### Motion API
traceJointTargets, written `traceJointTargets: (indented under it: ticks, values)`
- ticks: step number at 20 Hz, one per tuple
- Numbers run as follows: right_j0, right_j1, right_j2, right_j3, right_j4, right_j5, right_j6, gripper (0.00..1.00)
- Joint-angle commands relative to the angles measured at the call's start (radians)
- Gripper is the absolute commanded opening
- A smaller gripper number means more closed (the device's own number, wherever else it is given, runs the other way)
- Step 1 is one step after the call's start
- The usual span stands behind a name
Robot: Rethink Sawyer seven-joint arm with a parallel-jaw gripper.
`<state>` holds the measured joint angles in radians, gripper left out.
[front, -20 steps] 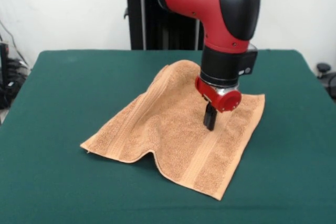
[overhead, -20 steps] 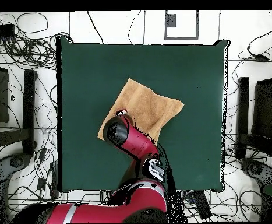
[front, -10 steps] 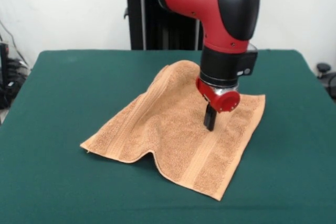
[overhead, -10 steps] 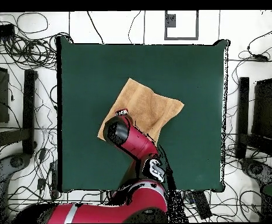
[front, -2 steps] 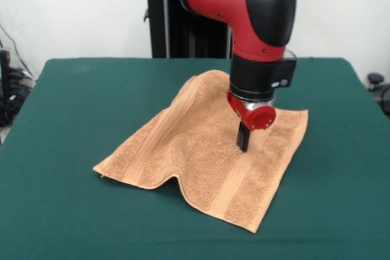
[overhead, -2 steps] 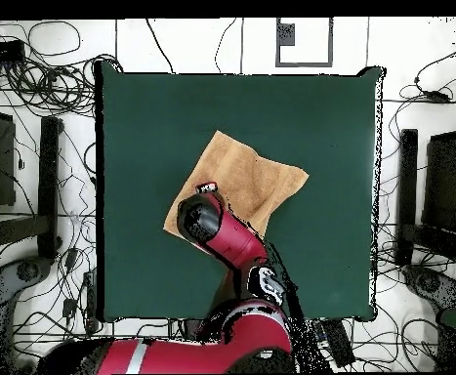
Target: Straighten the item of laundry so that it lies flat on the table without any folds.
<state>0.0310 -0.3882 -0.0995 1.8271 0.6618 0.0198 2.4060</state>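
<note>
One towel [front, -2 steps: 201,150], one table [front, -2 steps: 73,101]

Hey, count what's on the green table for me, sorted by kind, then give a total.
Orange-tan terry towel: 1
Red and black robot gripper, tips down on the towel: 1
Dark green felt-topped table itself: 1
Total: 3

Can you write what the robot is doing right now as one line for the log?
gripper: down on towel, fingers together | towel: not flat, hump at near edge, far corner raised | table: green | task: unfinished
</note>
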Motion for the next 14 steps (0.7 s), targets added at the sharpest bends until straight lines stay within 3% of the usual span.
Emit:
traceJointTargets:
  ticks: [1, 6, 14]
  values:
    - [0.169, 0.109, 0.117, -0.087, 0.186, 0.12, 0.353, 0.0]
    - [0.325, 0.166, -0.063, -0.203, 0.272, 0.295, 0.466, 0.0]
    - [0.366, 0.176, -0.102, -0.267, 0.291, 0.365, 0.543, 0.0]
